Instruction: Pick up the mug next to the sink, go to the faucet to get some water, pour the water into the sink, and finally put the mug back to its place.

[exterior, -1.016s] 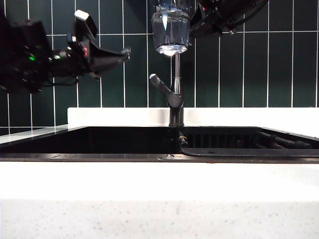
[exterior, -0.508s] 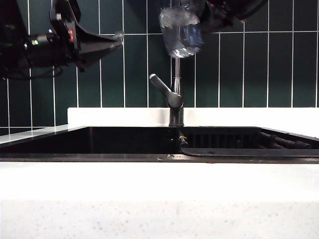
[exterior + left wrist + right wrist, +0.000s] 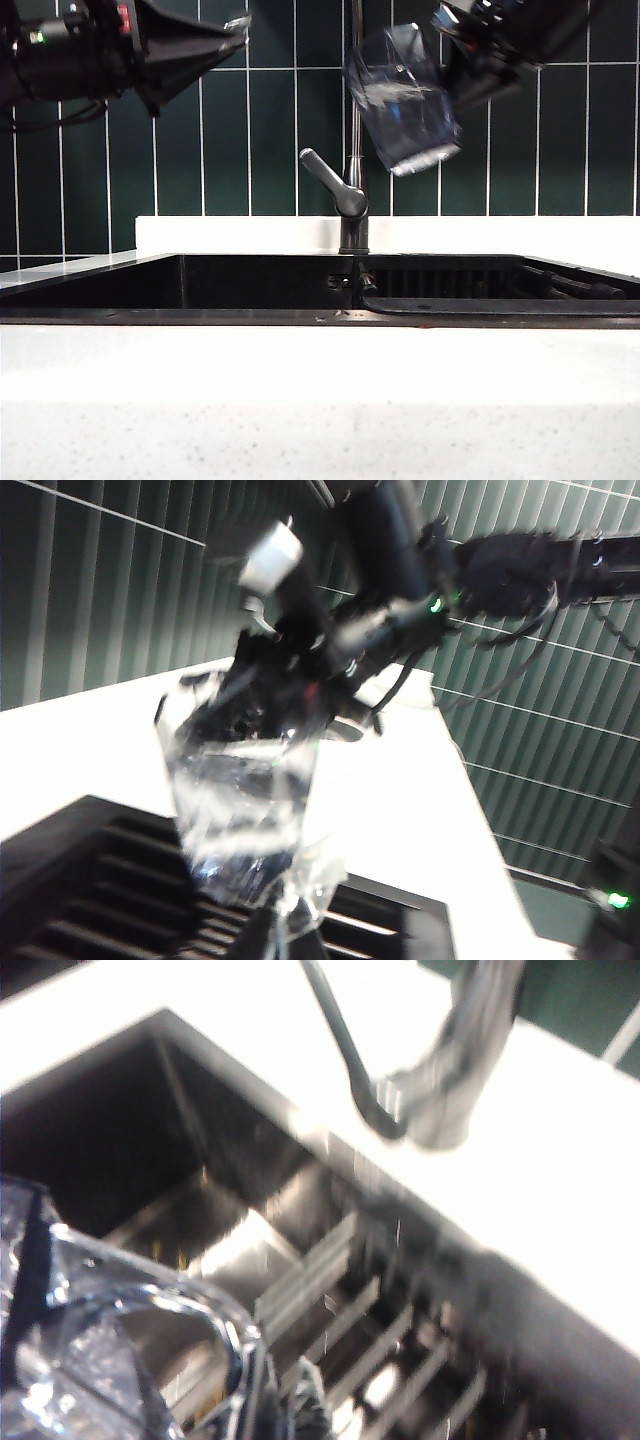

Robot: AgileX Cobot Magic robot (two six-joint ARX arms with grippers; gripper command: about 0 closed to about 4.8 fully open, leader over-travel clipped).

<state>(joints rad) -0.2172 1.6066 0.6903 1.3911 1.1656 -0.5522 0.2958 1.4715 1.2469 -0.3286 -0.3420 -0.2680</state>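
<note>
We see the right gripper (image 3: 462, 62) pinching the tilted mug (image 3: 402, 100) at the faucet's (image 3: 351, 195) one o'clock; left gripper (image 3: 238, 25) pressed together at ten o'clock

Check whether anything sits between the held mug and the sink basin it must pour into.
Nothing visible blocks it. The right gripper holds the mug tilted in the air, right of the faucet pipe. Below the mug lies the open sink, with its slotted rack on that side. The left gripper is off to the left.
</note>
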